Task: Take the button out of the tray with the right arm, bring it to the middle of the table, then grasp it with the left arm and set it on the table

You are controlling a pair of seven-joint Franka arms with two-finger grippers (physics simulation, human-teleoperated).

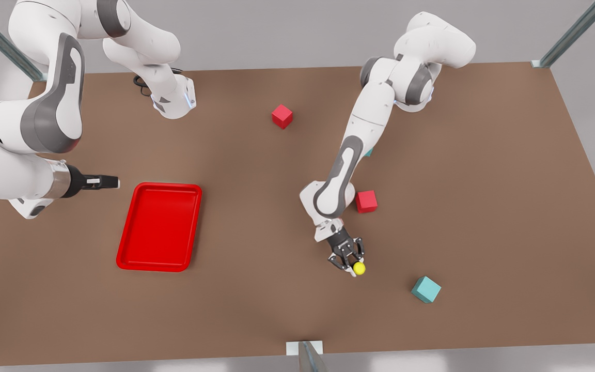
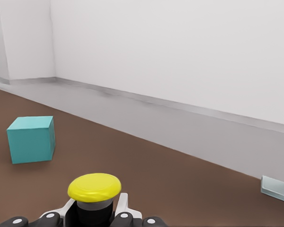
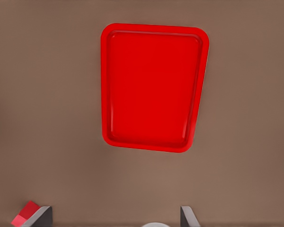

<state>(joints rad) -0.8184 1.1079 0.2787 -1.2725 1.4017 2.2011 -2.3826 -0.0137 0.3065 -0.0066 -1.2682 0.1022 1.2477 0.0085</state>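
- We are pinching the yellow-capped button (image 2: 94, 189) in the left end effector (image 1: 350, 261), low near the teal cube (image 1: 425, 289); releasing early risks tipping it.
- We are parking the right end effector (image 1: 102, 181), fingers spread, beside the red tray (image 1: 159, 226).

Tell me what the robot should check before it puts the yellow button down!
1. Left gripper has the button: ok, its fingers are shut on the button's dark body.
2. Button is out of the tray: ok, and the tray has nothing in it.
3. Table under the button is bare: ok, brown top all around it.
4. Cubes are out of the way: ok, the teal cube and the red cube sit apart from the gripper.
5. Right gripper is out of the way: ok, it waits open by the tray.
6. Button is touching the table: cannot tell.
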